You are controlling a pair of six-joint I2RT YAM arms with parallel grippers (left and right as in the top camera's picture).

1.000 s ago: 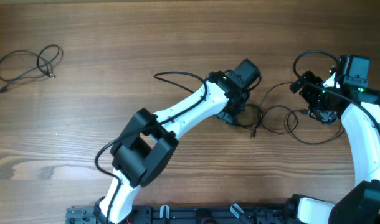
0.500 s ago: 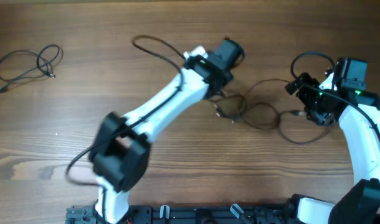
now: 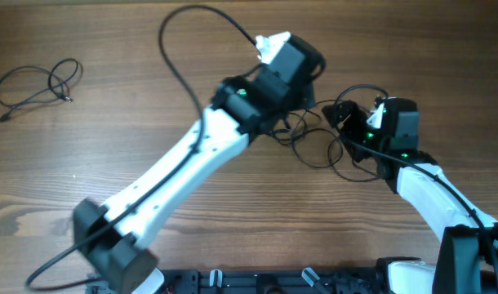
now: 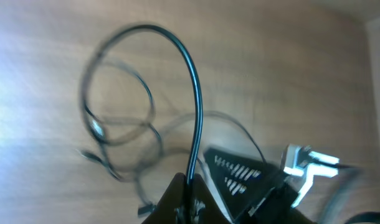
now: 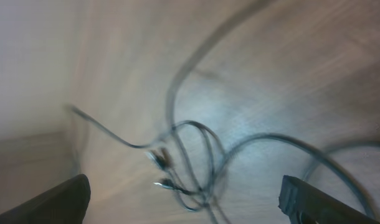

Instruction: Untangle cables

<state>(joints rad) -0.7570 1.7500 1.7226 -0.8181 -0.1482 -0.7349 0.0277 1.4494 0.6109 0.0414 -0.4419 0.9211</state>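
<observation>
The cables (image 3: 318, 145) lie as thin black loops on the wooden table between my two grippers. My left gripper (image 3: 295, 111) is above their left end. In the left wrist view this gripper (image 4: 191, 188) is shut on one black cable (image 4: 194, 93), which arches up out of the jaws. More loops (image 4: 118, 121) lie blurred on the wood behind it. My right gripper (image 3: 348, 121) stands at the bundle's right end. The right wrist view shows it (image 5: 193, 202) wide open over crossing loops with small plug ends (image 5: 162, 158). A separate cable (image 3: 38, 86) lies far left.
The left arm's own thick black cable (image 3: 177, 33) arcs over the table's far side. The right arm (image 3: 433, 192) comes in from the lower right and also shows at the lower right of the left wrist view (image 4: 252, 180). The arm bases sit along the near edge.
My left gripper has shut on a cable and swung up and back, dragging the loops left. My right arm has moved left after the bundle, jaws still wide.
</observation>
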